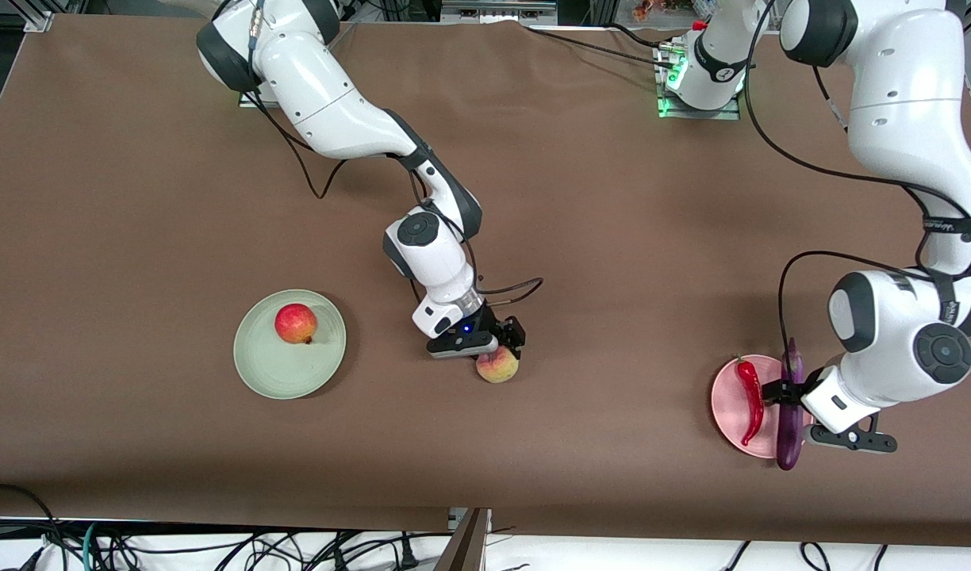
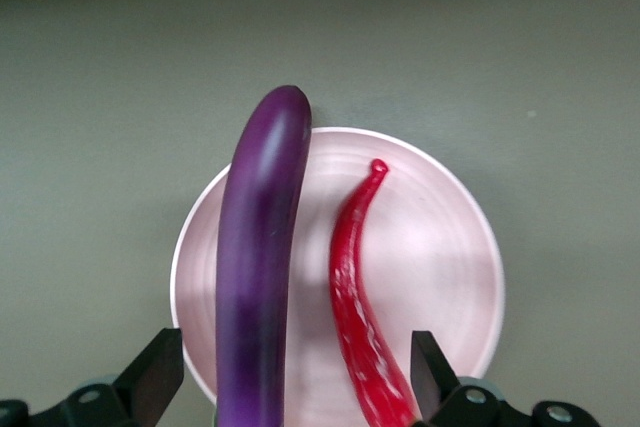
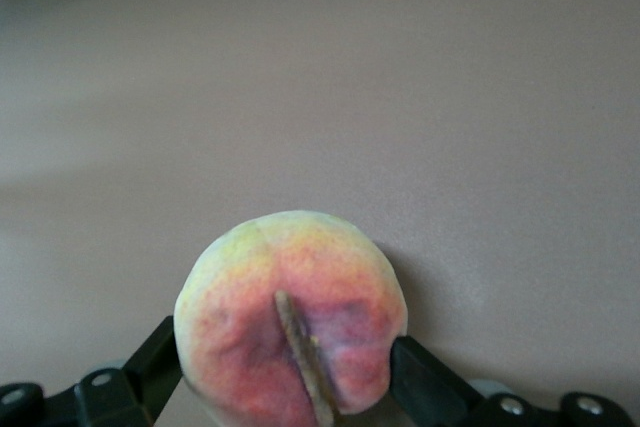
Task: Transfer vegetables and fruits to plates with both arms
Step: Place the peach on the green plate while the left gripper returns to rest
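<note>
On the brown tabletop point(image 1: 136, 238), toward the right arm's end, a pale mint green round plate point(image 1: 271, 373) carries a red-yellow round fruit point(image 1: 296, 323). Near mid-table, the right arm's black gripper point(image 1: 497, 358) has its jaws just starting to close around a fuzzy orange-pink peach point(image 3: 292, 320). Toward the left arm's end, a pale pink round plate point(image 1: 730, 396) holds a curved shiny red chili pepper point(image 1: 751, 400), long axis running from the robots toward the front camera. Beside it lies a long glossy purple eggplant point(image 2: 258, 267), roughly parallel, its end overhanging the rim. The left arm's black gripper point(image 2: 290, 387) hangs over both vegetables, jaws spread wide.
</note>
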